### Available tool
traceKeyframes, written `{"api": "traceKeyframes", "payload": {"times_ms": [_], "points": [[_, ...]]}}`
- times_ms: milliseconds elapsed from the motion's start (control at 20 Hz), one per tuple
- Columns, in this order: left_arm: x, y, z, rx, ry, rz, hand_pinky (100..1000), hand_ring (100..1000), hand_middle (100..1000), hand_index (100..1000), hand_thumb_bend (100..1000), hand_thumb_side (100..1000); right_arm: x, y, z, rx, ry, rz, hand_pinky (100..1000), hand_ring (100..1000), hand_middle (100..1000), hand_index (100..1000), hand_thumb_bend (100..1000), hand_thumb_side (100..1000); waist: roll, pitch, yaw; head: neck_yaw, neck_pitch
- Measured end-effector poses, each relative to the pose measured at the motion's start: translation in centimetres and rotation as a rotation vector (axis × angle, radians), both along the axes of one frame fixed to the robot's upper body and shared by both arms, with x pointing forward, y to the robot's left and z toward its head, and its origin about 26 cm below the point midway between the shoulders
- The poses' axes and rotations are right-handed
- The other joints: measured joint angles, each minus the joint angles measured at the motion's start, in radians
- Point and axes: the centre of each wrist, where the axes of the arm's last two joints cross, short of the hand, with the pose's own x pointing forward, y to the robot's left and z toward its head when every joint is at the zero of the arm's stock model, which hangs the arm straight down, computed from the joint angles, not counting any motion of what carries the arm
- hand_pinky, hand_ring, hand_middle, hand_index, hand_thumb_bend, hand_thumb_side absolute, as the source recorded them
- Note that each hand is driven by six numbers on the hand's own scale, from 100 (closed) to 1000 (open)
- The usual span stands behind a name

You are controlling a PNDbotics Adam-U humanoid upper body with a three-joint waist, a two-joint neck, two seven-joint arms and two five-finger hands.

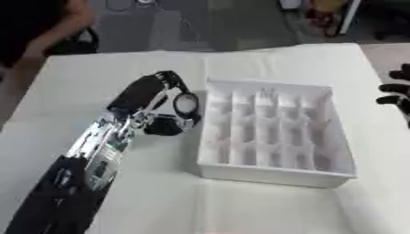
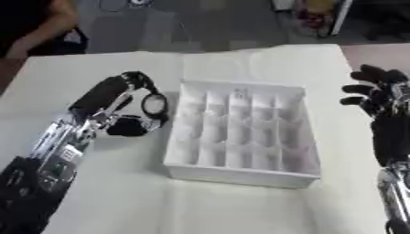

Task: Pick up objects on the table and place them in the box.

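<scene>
Table [image 1: 120, 201]: covered in white cloth, it fills most of both views, and its far edge runs below a grey floor.
Box [image 2: 240, 171]: white, with low walls, and split by thin partitions into a grid of small compartments. It sits a little right of the table's middle, with its long sides running from left to right. No object can be made out in any compartment.
Left arm [image 1: 96, 160]: black and silver, it comes in from the table's near left corner and slants up toward the box's left wall.
Left hand [image 1: 156, 91]: it lies at the end of that arm, just left of the box's far left corner. The fingers are curled over and around a round object, and a dark part of the hand sits beside it, well above the table surface.
Right hand [image 2: 384, 98]: black, it stands at the table's right edge, well apart from the box's right wall. The fingers are spread, only slightly bent, and hold nothing. The left eye view shows only its fingertips.
Round object [image 1: 186, 104]: a small dark ring with a pale centre, held in the left hand just beside the box's left wall and outside the box. What it is cannot be told.
</scene>
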Motion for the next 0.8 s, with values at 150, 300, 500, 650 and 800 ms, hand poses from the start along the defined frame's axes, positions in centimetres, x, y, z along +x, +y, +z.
{"api": "traceKeyframes", "payload": {"times_ms": [150,300,500,650,800], "points": [[0.0,-0.9,-0.1,0.010,0.002,-0.033,844,804,766,574,163,459,0.0,0.0,0.0,0.000,0.000,0.001,597,667,709,811,100,993,0.000,0.000,0.000,0.005,-0.002],[0.0,-1.8,-0.2,0.015,0.009,-0.063,844,804,766,574,158,460,0.0,0.0,-0.1,0.000,0.003,0.002,597,667,709,811,100,993,0.000,0.000,0.000,0.009,-0.009],[0.1,-3.0,0.0,0.018,0.006,-0.099,844,804,766,575,154,465,0.1,0.0,-0.1,-0.001,0.009,0.004,597,667,709,811,100,993,0.000,0.000,0.000,0.017,-0.010],[0.2,-4.0,-0.3,0.017,0.015,-0.122,843,803,766,576,147,472,0.1,0.0,-0.2,0.002,0.009,0.004,598,667,709,811,100,993,0.000,0.000,-0.001,0.017,-0.015],[0.5,-5.3,-0.7,0.016,0.032,-0.139,841,803,765,578,142,481,0.1,0.2,-0.3,0.006,0.011,0.009,598,667,709,811,100,993,-0.001,0.000,-0.004,0.020,-0.016]]}}
